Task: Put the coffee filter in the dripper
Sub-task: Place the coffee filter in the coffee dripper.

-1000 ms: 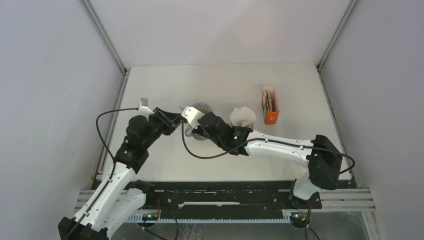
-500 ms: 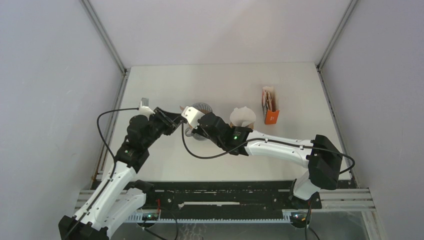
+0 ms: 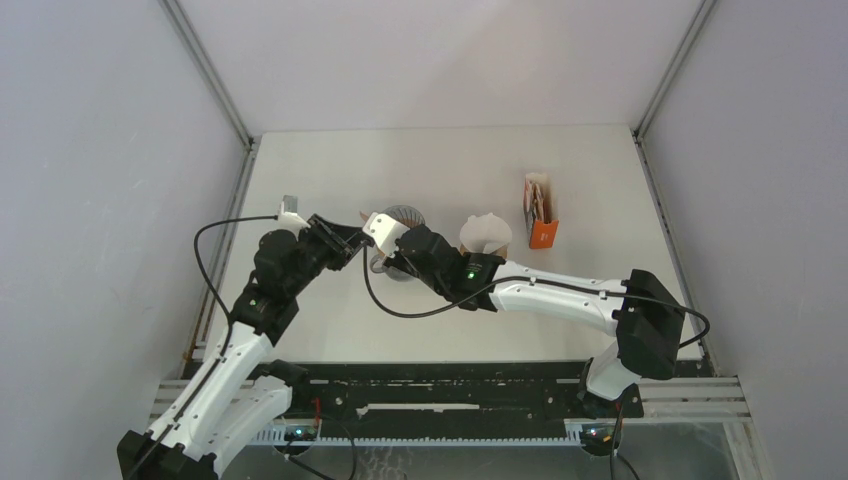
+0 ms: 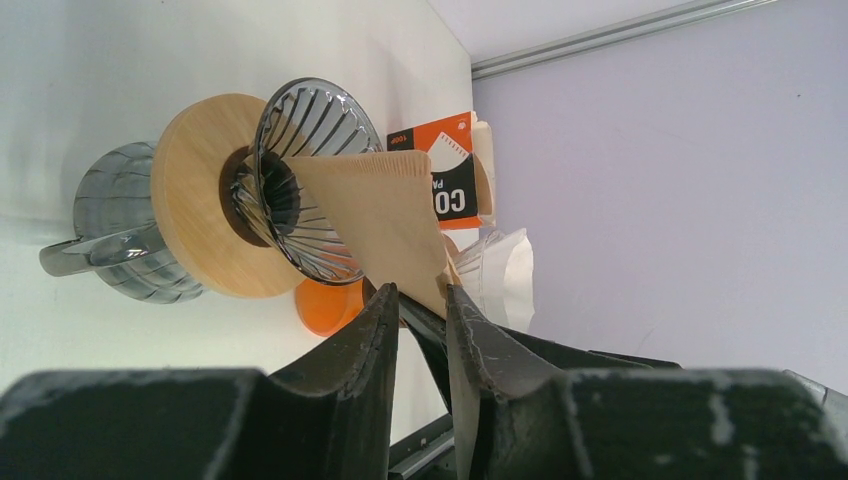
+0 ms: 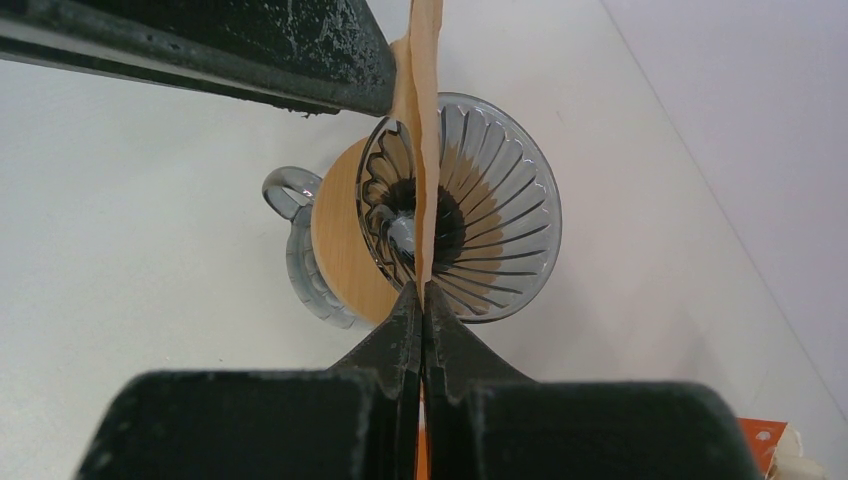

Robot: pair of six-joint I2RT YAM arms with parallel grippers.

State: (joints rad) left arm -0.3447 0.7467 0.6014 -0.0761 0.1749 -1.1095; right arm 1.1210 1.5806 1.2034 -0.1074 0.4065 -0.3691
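The glass dripper (image 3: pixel 403 216) with a wooden collar stands mid-table; it also shows in the left wrist view (image 4: pixel 300 190) and the right wrist view (image 5: pixel 490 230). My right gripper (image 5: pixel 421 288) is shut on a folded tan coffee filter (image 5: pixel 426 120), held on edge above the dripper's mouth. In the top view the right gripper (image 3: pixel 384 258) sits over the dripper. My left gripper (image 4: pixel 420 292) is open by a narrow gap beside the filter (image 4: pixel 385 215); one of its fingers (image 5: pixel 300 50) touches the filter's upper edge. From above the left gripper (image 3: pixel 350 240) nearly meets the right one.
An orange filter box (image 3: pixel 541 212) stands at the right back. A second holder with a white filter (image 3: pixel 486 235) stands just right of the dripper, close to my right arm. A black cable loops from the right arm across the table.
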